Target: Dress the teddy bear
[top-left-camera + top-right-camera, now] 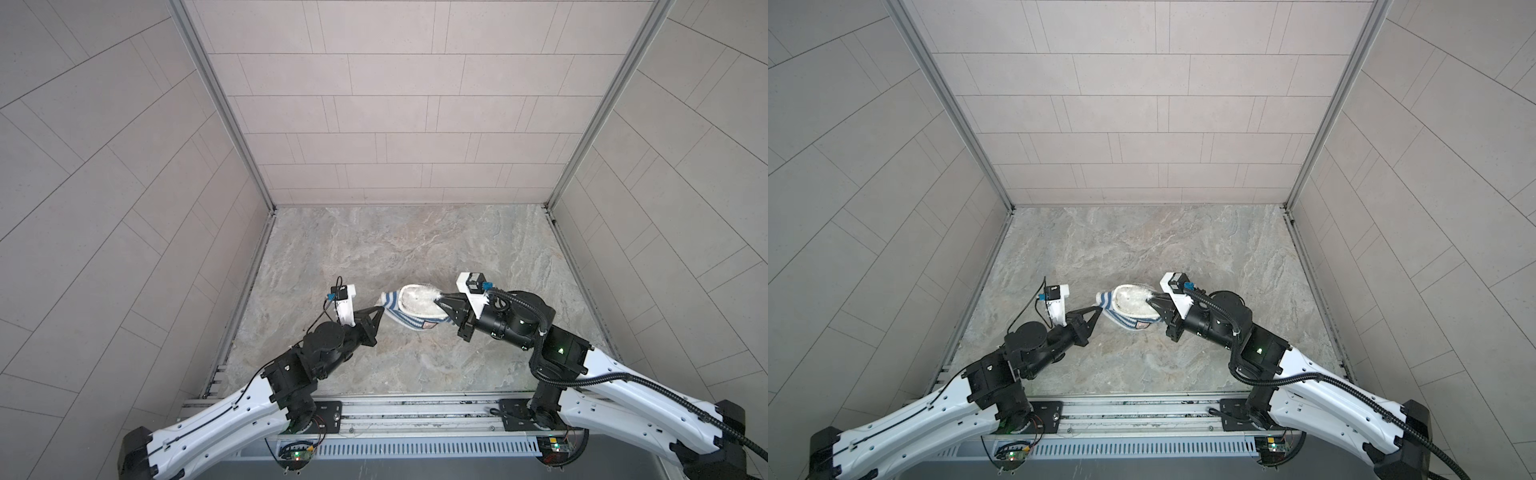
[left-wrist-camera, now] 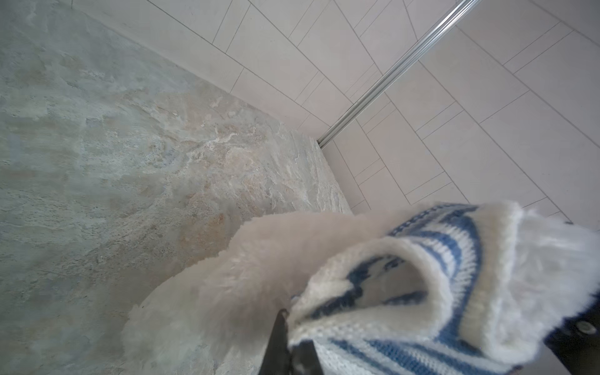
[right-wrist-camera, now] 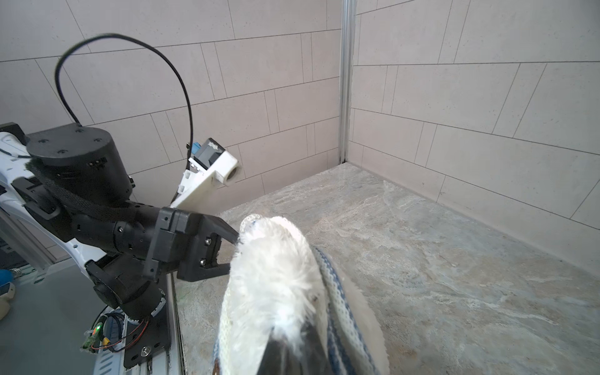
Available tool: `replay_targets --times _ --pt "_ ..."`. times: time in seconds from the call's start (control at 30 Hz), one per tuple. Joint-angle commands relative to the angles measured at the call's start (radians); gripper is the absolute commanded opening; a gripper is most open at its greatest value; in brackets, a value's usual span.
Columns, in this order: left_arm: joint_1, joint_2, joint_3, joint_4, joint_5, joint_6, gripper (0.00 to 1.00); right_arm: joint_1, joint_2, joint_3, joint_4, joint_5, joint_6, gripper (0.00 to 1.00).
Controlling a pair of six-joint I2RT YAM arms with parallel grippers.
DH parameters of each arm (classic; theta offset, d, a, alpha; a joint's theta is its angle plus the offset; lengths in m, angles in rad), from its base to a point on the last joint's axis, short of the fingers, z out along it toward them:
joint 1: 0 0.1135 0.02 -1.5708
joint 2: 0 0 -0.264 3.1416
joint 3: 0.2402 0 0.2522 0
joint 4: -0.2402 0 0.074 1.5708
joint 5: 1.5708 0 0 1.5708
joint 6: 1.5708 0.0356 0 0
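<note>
The teddy bear (image 1: 417, 301) (image 1: 1133, 300) is a fluffy white bundle stretched between my two grippers, near the middle of the table in both top views. A blue-and-white striped shirt (image 1: 401, 319) (image 1: 1121, 321) wraps its lower and left side. My left gripper (image 1: 379, 308) (image 1: 1099, 309) is shut on the shirt's edge (image 2: 422, 259), with the fingers (image 2: 279, 341) pinching the knit beside white fur (image 2: 253, 266). My right gripper (image 1: 441, 299) (image 1: 1152, 297) (image 3: 292, 344) is shut on the bear's fur (image 3: 276, 276), with the shirt (image 3: 334, 292) alongside. The bear's face is hidden.
The marbled stone tabletop (image 1: 415, 249) is closed in by tiled walls at the back and on both sides. A metal rail (image 1: 415, 409) with both arm bases runs along the front edge. My left arm's wrist camera mount (image 3: 211, 168) stands close to the bundle.
</note>
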Motion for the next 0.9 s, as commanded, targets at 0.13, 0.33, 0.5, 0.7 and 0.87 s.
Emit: replay_targets --times 0.13,0.33,0.5,0.7,0.87 --pt "0.023 0.147 -0.042 0.005 -0.046 0.012 0.00 0.012 -0.058 0.020 0.148 -0.073 -0.010 0.00" --pt "0.006 0.142 -0.072 0.171 0.003 0.069 0.00 0.048 -0.015 0.056 0.064 -0.106 -0.092 0.00" --pt "-0.082 -0.068 -0.055 0.098 0.004 0.253 0.17 0.058 -0.017 0.097 -0.131 -0.042 -0.185 0.00" --pt "-0.082 -0.153 0.121 -0.293 0.032 0.427 0.56 0.054 -0.052 0.144 -0.335 0.004 -0.286 0.00" --pt "-0.085 -0.113 0.359 -0.560 0.221 0.648 0.60 0.054 -0.037 0.208 -0.428 -0.027 -0.361 0.00"
